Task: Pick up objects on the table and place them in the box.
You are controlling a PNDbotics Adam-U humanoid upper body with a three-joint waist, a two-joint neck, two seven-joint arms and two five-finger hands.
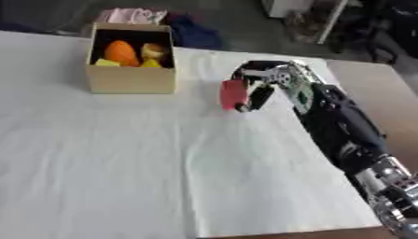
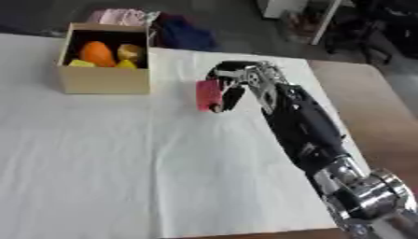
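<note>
Red block (image 1: 232,94), small and roughly rectangular, long axis near upright, pinched in the curled fingers of the right robot hand (image 1: 263,88) and held over the white-covered tabletop (image 1: 122,163), right of centre. No contact with the cloth discernible; exact clearance not readable. Cardboard box (image 1: 130,79) at far left, open top, already holding an orange rounded item (image 1: 121,52) and yellow pieces (image 1: 107,62) beside it. Box to the left of the held block and slightly farther away, well apart, bare cloth between. Coming move judged as a carry leftward and a little away from the robot, then release above the box opening; box's near wall the likeliest obstacle if carried too low. Right arm entering from the lower right, reaching across to the block. Left robot hand absent from both views, so only the right placed to act. Pink and dark cloth bundles (image 1: 135,15) beyond the tabletop's far edge.
</note>
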